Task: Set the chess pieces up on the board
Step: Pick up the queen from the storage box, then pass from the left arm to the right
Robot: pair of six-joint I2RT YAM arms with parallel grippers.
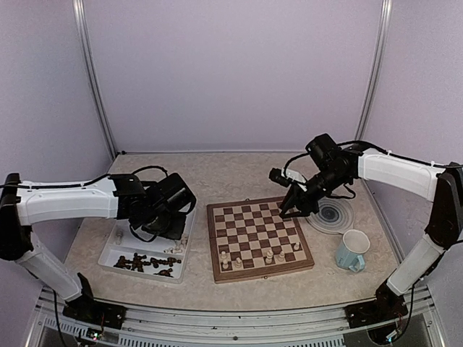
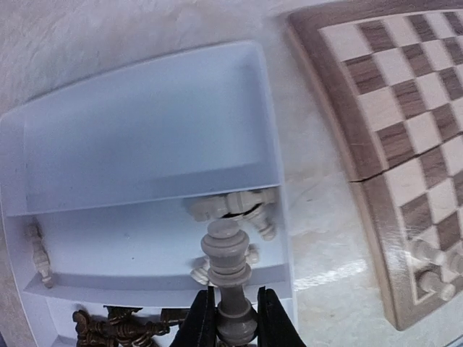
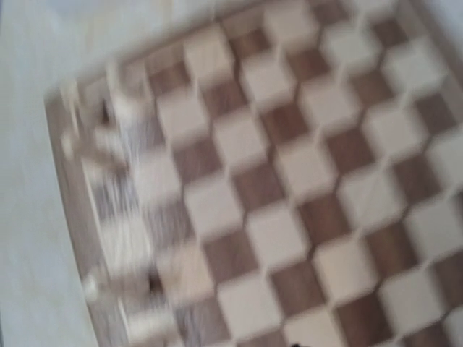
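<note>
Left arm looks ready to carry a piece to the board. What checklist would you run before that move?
1. Grip on the tall pale cream wooden chess piece: ok, left gripper closed on its base.
2. Piece lifted clear of the white plastic tray: cannot tell.
3. Free squares on the brown-and-cream checked wooden board: ok, most are bare.
4. Board free of the right gripper: not ok, it hangs over the far right corner.
5. Right wrist view sharp: not ok, blurred.
</note>
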